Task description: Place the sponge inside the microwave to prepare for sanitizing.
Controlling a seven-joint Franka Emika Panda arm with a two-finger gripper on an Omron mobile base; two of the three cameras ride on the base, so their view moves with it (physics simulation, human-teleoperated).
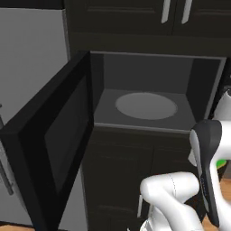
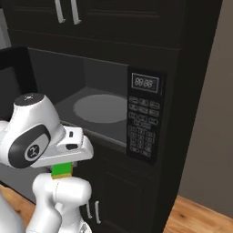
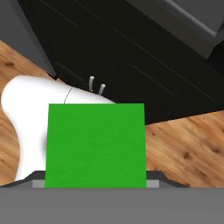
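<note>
While microwave (image 1: pixel 149 90) gapes, gripper (image 3: pixel 95 186) grasps flat green square sponge (image 3: pixel 96 146).

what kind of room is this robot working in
Most likely a home kitchen, rendered in simulation. A built-in black microwave stands open with its keypad at right, set into dark cabinets with pale handles, above a wood plank floor.

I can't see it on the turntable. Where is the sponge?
The sponge is in the gripper, below the open microwave, in front of the dark lower cabinets.
</note>
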